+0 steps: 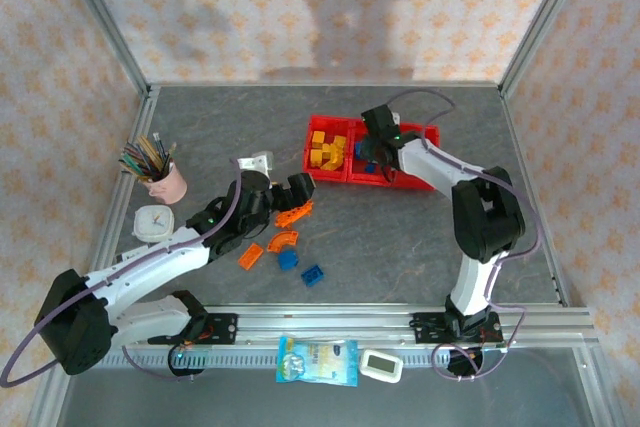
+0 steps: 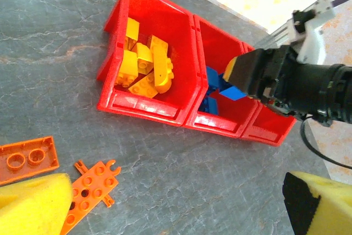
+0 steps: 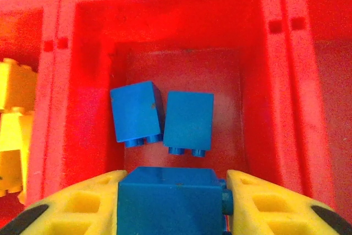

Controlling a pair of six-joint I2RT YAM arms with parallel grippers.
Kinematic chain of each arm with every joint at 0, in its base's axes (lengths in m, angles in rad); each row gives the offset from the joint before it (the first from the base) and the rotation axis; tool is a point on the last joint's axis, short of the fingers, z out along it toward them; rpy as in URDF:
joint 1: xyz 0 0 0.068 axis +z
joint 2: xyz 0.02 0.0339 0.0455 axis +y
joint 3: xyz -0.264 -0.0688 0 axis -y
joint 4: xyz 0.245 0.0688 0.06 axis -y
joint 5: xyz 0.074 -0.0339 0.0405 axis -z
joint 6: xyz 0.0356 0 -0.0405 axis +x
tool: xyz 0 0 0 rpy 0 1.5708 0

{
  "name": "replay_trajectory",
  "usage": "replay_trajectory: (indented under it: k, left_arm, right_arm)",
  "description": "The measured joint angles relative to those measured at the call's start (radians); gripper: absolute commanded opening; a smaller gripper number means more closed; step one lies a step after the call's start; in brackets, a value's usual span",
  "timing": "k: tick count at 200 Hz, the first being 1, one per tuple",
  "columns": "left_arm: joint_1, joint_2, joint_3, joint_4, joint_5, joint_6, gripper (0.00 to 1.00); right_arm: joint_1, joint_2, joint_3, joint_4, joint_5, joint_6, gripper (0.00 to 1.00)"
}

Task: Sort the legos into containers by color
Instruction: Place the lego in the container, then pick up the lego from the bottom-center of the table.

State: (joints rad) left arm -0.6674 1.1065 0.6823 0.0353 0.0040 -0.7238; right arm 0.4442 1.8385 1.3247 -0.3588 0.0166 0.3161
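Note:
Three joined red containers (image 1: 328, 179) stand at the back of the table. The left bin (image 2: 144, 108) holds several yellow legos (image 2: 144, 64). My right gripper (image 3: 173, 193) hangs over the middle bin (image 3: 165, 20), shut on a blue lego (image 3: 168, 202); two blue legos (image 3: 162, 116) lie on the floor below. My left gripper (image 1: 290, 193) is open and low over the table, empty, with an orange plate (image 2: 91, 186) and an orange brick (image 2: 27, 159) beside its left finger. More loose legos lie nearer: an orange arch (image 1: 284, 240), an orange brick (image 1: 250, 255) and two blue bricks (image 1: 300, 267).
A pink cup of pencils (image 1: 165, 182) and a round white clock (image 1: 153, 224) stand at the left. A small white camera mount sits on the left arm. A packet (image 1: 318, 360) and a white device (image 1: 381, 366) rest by the front rail. Metal frame posts bound the table.

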Motion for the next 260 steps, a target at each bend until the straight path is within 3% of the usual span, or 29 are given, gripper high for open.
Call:
replay_trajectory:
  k: [60, 101, 168, 260]
  left_arm:
    - [0.0, 0.002, 0.004, 0.0, 0.0, 0.001, 0.99]
    - [0.0, -0.006, 0.004, 0.0, 0.0, 0.001, 0.99]
    - [0.0, -0.053, 0.003, -0.001, 0.0, 0.0, 0.99]
    - [0.0, -0.241, -0.101, -0.108, -0.032, -0.019, 0.99]
  right_arm:
    - [0.0, 0.021, 0.018, 0.005, -0.036, -0.004, 0.61]
    - [0.0, -0.008, 0.018, 0.006, -0.038, -0.003, 0.58]
    - [0.023, -0.189, -0.063, 0.007, -0.06, 0.0, 0.58]
    - [0.382, -0.27, -0.268, -0.016, -0.069, 0.031, 0.65]
